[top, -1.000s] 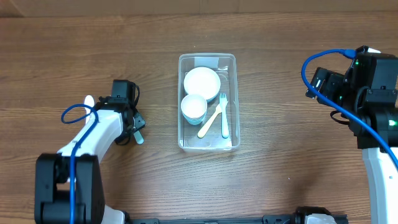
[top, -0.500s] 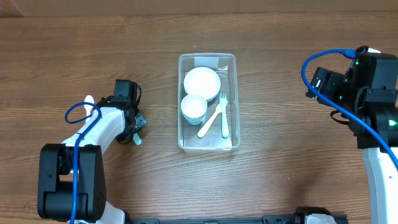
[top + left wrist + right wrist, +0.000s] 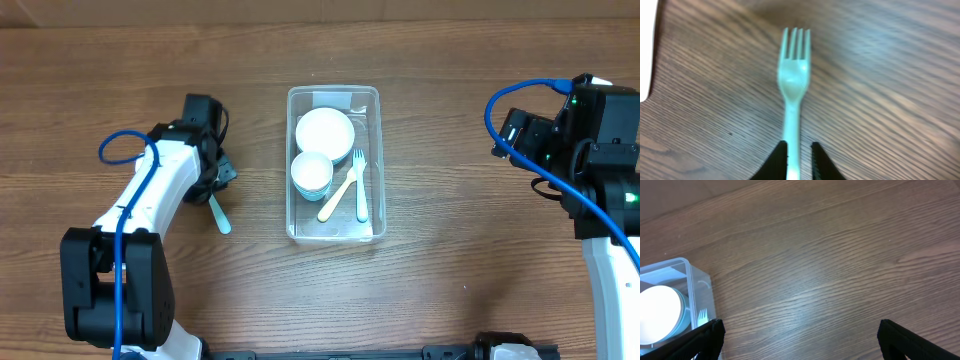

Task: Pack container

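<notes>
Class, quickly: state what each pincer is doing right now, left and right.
Left pincer: nearly shut above the teal fork, holding nothing.
Right pincer: open, holding nothing.

I count one container (image 3: 335, 228) on the worktop (image 3: 450, 250). Inside it I make out two round white dishes: one wide bowl (image 3: 325, 130) and one smaller cup (image 3: 311, 170). Each shows a teal edge underneath, so more may be nested below, but from here I cannot tell how many. Utensils come to four. Two lie in the container: one pale blue fork (image 3: 360, 190) and one cream utensil (image 3: 336, 197), its head too small for me to identify. The other two, one teal fork (image 3: 794, 85) and one white utensil, are outside it. There are two arms and two grippers: the left gripper (image 3: 799, 150) and the right gripper (image 3: 800, 330).
</notes>
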You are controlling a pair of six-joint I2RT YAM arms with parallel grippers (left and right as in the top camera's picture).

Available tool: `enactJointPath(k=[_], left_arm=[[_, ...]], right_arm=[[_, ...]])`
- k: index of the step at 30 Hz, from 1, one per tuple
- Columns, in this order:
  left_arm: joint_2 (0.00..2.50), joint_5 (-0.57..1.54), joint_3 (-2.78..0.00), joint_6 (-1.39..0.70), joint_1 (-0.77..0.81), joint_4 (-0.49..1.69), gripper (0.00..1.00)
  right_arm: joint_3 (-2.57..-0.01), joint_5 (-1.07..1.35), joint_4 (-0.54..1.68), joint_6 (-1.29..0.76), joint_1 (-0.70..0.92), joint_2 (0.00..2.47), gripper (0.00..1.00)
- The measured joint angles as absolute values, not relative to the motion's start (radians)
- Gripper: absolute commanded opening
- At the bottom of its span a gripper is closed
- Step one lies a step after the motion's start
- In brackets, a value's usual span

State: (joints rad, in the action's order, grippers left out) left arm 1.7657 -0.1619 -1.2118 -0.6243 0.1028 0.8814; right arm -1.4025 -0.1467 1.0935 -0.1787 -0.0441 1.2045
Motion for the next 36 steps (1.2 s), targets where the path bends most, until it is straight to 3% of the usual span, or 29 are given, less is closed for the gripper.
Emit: enactJointPath(k=[4,11,16,22,36], left_arm=[[1.766,-0.173,-1.264,-0.624,0.154,0.908,0.33],[1.766,-0.177,-1.264,-0.660,0.171,1.011,0.33],[1.766,-0.155,-1.264,-0.671,0.171,1.070,0.26],[1.766,-0.149,-1.264,-0.683,0.180,1.141,0.35],[1.763,-0.060,-0.980,-0.833,0.208,0.763,0.44]], right_arm=[[-1.402,-0.146,1.093,-0.179,-0.044,1.205,1.00],[-1.402,-0.146,1.093,-0.179,-0.044,1.205,1.00],[-1.402,-0.146,1.093,-0.179,-0.044,1.205,1.00],[-1.402,-0.146,1.094,-0.179,-0.044,1.205,1.00],[-1.402,-0.146,1.093,-0.179,-0.044,1.205,1.00]])
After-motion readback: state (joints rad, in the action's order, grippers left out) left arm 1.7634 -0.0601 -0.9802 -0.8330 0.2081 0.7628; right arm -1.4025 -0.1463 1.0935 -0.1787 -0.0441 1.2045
